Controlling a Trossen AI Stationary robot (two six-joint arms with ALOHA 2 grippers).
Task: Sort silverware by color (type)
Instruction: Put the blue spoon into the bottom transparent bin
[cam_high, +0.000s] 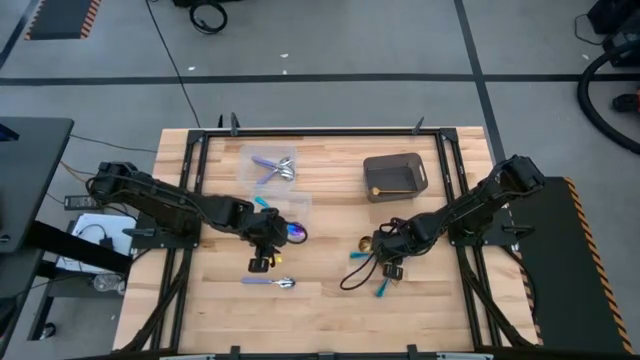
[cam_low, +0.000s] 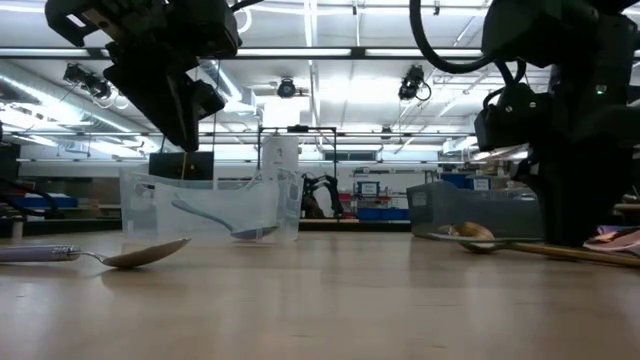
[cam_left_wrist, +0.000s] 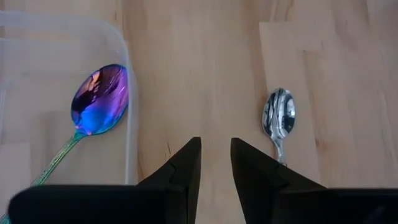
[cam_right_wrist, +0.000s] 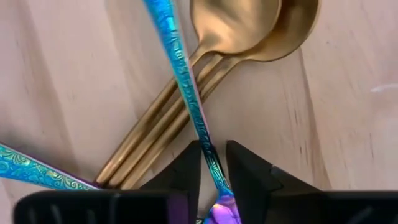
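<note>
On your wooden table (cam_high: 330, 300), right of frame centre, the right gripper (cam_right_wrist: 213, 163) is closing on a teal-handled utensil (cam_right_wrist: 186, 81) lying across the gold spoons (cam_right_wrist: 239, 31); lifting could drag them. The left gripper (cam_left_wrist: 215, 163) hangs empty, fingers slightly parted.

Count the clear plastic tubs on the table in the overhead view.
2. One clear tub sits at the far side holding lavender-handled utensils; a second tub lies just nearer, beside the left gripper, holding a teal-handled spoon.
</note>
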